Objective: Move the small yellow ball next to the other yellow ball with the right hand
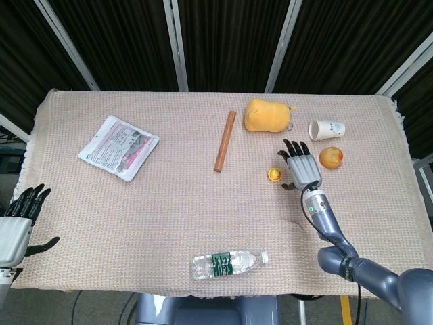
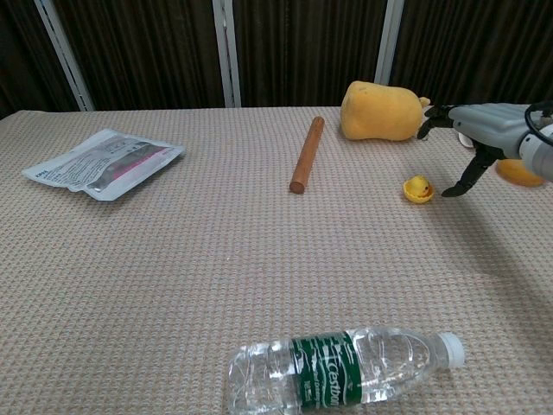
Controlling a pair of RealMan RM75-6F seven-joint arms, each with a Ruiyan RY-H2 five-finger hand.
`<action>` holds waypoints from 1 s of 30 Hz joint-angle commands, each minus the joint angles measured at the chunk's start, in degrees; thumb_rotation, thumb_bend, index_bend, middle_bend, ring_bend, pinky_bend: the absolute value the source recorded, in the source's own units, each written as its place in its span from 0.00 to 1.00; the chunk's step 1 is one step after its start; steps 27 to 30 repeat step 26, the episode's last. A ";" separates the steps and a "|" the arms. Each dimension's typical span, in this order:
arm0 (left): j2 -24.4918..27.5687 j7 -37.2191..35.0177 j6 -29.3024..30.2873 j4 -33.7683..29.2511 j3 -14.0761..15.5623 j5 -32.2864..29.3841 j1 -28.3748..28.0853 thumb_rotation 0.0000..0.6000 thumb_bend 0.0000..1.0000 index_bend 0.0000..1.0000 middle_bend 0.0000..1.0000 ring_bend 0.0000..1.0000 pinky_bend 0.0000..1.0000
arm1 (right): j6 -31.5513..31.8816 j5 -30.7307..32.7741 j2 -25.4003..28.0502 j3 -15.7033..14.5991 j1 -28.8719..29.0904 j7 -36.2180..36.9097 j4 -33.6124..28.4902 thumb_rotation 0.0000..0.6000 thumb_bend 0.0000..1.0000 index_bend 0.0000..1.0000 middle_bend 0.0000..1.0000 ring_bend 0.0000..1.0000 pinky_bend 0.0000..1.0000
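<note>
A worktop (image 1: pixel 169 203) covered in a beige woven cloth, seen from above and from chest height. Nearest the robot, a clear plastic water bottle (image 2: pixel 346 368) with a green label lies on its side near the front edge. At the front left corner the left hand (image 1: pixel 17 227) hangs just off the worktop edge, its fingers spread and holding nothing.

Further in, on the right, the right hand (image 1: pixel 302 168) hovers palm down over the cloth with its fingers extended and apart, empty. The small yellow ball (image 2: pixel 418 188) sits on the cloth just to the left of this hand, free of it, with a clear gap between the ball and the nearest fingertip. The other yellow ball (image 1: pixel 331 157), larger and orange-tinted, lies just on the opposite side of the hand, so the hand is between the two balls.

In the middle of the worktop a brown wooden stick (image 1: pixel 225 141) lies pointing away from the robot. On the left lies a flat white packet (image 1: pixel 119 147) with red print.

Farthest back on the right are a yellow plush toy (image 1: pixel 268 115) and, beside it, a white paper cup (image 1: pixel 327 128) tipped on its side
</note>
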 commanded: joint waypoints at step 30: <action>-0.14 5.26 0.99 -0.15 -0.19 -1.63 1.08 1.00 0.00 0.00 0.00 0.00 0.19 | 34.31 -20.55 25.28 -12.79 -25.10 -1.76 -30.33 1.00 0.00 0.05 0.00 0.00 0.00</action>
